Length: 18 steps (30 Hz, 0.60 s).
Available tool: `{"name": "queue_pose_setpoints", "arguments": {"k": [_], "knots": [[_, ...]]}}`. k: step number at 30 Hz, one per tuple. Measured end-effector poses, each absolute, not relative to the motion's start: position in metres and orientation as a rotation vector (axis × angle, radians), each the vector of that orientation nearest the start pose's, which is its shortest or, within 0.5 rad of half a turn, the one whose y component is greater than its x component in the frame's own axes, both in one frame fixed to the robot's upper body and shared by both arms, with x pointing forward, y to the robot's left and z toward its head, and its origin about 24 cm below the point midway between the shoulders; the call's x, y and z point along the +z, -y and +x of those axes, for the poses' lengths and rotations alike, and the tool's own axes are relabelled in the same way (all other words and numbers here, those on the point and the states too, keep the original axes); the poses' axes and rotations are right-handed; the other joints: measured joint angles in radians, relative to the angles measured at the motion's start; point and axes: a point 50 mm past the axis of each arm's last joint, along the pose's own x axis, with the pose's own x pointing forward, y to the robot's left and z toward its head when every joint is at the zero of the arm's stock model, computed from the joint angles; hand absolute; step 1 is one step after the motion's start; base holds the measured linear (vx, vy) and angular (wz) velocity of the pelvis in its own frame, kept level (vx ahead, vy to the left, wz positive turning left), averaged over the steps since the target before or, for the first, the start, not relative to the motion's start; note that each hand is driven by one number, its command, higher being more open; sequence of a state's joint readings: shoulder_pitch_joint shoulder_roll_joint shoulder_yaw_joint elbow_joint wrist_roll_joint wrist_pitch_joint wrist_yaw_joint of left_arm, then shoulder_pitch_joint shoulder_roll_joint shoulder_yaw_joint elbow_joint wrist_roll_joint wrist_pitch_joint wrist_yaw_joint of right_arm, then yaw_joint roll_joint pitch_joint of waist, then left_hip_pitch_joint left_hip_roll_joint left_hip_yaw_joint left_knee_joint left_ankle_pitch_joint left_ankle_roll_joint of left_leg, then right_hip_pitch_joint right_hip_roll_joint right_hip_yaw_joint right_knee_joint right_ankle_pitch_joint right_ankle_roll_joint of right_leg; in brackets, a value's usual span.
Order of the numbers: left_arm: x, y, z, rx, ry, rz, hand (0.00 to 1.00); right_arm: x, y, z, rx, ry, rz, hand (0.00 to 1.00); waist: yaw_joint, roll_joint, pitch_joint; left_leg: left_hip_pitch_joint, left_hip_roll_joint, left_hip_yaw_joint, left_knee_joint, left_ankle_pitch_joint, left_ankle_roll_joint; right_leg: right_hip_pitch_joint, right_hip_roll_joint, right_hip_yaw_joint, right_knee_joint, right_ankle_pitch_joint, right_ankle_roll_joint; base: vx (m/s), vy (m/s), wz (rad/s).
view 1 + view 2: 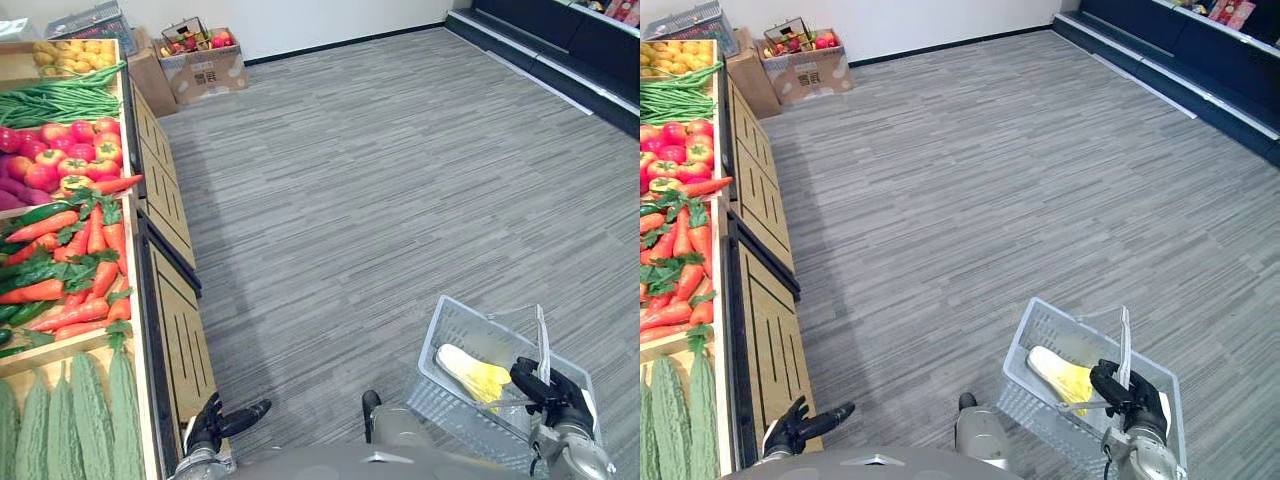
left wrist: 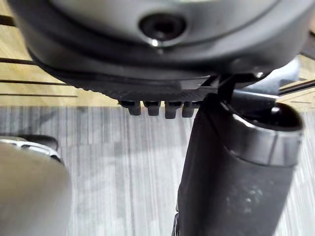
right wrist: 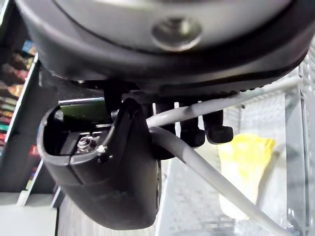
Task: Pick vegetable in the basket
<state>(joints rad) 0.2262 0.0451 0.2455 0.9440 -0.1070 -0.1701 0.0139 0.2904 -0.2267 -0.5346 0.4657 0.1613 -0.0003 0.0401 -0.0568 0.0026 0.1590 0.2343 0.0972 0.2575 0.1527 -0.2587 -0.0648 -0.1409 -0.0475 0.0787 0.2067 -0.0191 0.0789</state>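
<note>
A grey plastic basket (image 1: 470, 305) hangs at the lower right over the grey floor, its grey handle (image 3: 206, 172) held in my right hand (image 1: 545, 390), whose fingers are curled round it. A pale yellow and white leafy vegetable (image 1: 470, 372) lies inside the basket, also seen past the fingers as the vegetable (image 3: 246, 162) in the right wrist view. My left hand (image 1: 212, 425) is at the lower left beside the wooden produce stand (image 1: 175, 330), holding nothing, its fingers (image 2: 157, 107) relaxed. On the stand lie carrots (image 1: 70, 270) with green tops and ridged green gourds (image 1: 80, 410).
Further along the stand are red tomatoes (image 1: 70, 150), green beans (image 1: 60, 100) and yellow produce (image 1: 70, 55). A cardboard box of fruit (image 1: 200, 60) stands by the far wall. Dark shelving (image 1: 560, 50) runs along the right. Open grey floor (image 1: 380, 200) lies between.
</note>
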Motion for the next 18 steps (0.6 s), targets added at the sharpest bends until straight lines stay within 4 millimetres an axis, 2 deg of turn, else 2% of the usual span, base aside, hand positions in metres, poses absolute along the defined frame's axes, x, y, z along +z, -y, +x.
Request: {"name": "queue_pose_setpoints", "arguments": {"k": [8, 12, 14, 18], "knots": [[-0.156, -0.210, 0.063, 0.387, -0.979, -0.124, 1.00, -0.069, 0.333, 0.092, -0.635, -0.626, 0.005, 0.00, 0.002, 0.004, -0.019, 0.018, -0.002, -0.016, 0.000, 0.011, 0.003, 0.132, -0.014, -0.019, -0.212, 0.108, 0.015, 0.03, 0.035, 0.05], [-0.156, -0.209, 0.063, 0.378, -0.980, -0.120, 1.00, -0.071, 0.327, 0.097, -0.597, -0.630, 0.006, 0.00, 0.010, 0.004, -0.027, 0.018, -0.010, -0.022, -0.001, 0.011, 0.003, 0.151, -0.018, -0.024, -0.248, 0.131, 0.016, 0.00, 0.004, 0.04], [-0.155, -0.209, 0.065, 0.373, -0.975, -0.118, 1.00, -0.073, 0.323, 0.099, -0.579, -0.634, 0.005, 0.00, 0.024, 0.003, -0.030, 0.019, -0.013, -0.023, -0.004, 0.011, 0.003, 0.158, -0.018, -0.022, -0.263, 0.142, 0.016, -0.04, -0.003, -0.01], [-0.155, -0.208, 0.066, 0.371, -0.968, -0.115, 1.00, -0.073, 0.320, 0.107, -0.559, -0.624, 0.008, 0.00, 0.027, 0.002, -0.030, 0.028, -0.015, -0.022, -0.019, 0.011, 0.003, 0.156, -0.018, -0.015, -0.257, 0.145, 0.017, -0.05, -0.009, -0.01]]}}
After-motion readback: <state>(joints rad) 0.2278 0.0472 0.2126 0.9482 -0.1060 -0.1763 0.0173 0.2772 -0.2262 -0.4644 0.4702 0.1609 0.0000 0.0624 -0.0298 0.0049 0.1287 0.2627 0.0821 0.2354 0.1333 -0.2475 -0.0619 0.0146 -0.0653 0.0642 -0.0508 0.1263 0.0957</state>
